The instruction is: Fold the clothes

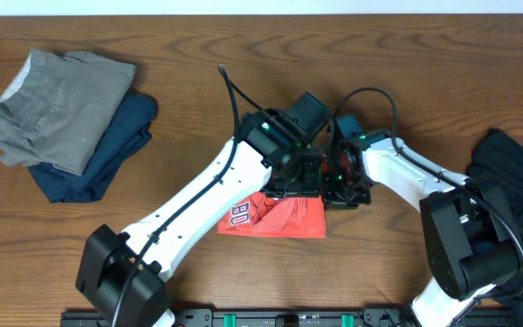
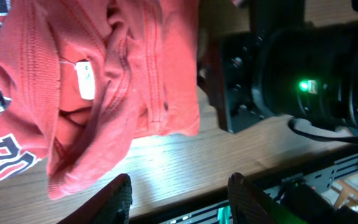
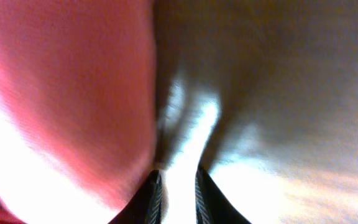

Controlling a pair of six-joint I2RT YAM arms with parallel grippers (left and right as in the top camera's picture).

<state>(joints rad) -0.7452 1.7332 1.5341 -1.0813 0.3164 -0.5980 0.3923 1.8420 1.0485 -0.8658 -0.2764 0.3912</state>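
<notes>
T-shirt (image 1: 284, 221), coral-red, lies bunched and partly folded on the wooden table (image 1: 407, 54), near the front edge at centre. White lettering (image 1: 237, 215) shows on its left end. Both wrists are crowded over the shirt's far edge, almost touching each other. Left gripper (image 2: 179, 188) hovers well above the shirt's crumpled hem, fingers (image 2: 118, 198) spread wide with bare tabletop between them, grasping nothing. From the left wrist view, the cloth is heaped in ridged folds, with a small white tag (image 2: 86, 79) showing at the neck area. Beyond the shirt's edge is black hardware with a green light (image 2: 303, 86), probably the other wrist. Right gripper (image 3: 178, 190) sits at the shirt's right edge. Its view is badly blurred: red cloth fills the left side, wood the right, and the fingertips are drawn close with only a slim gap. Cannot tell whether they pinch any fabric. Black garment (image 1: 516, 195) is heaped well to the right of the shirt, beside the right arm's base, apart from the red cloth. Far to the shirt's upper left, a grey garment (image 1: 57, 104) rests on top of a navy garment (image 1: 116, 150), both loosely piled and well apart from both arms.
</notes>
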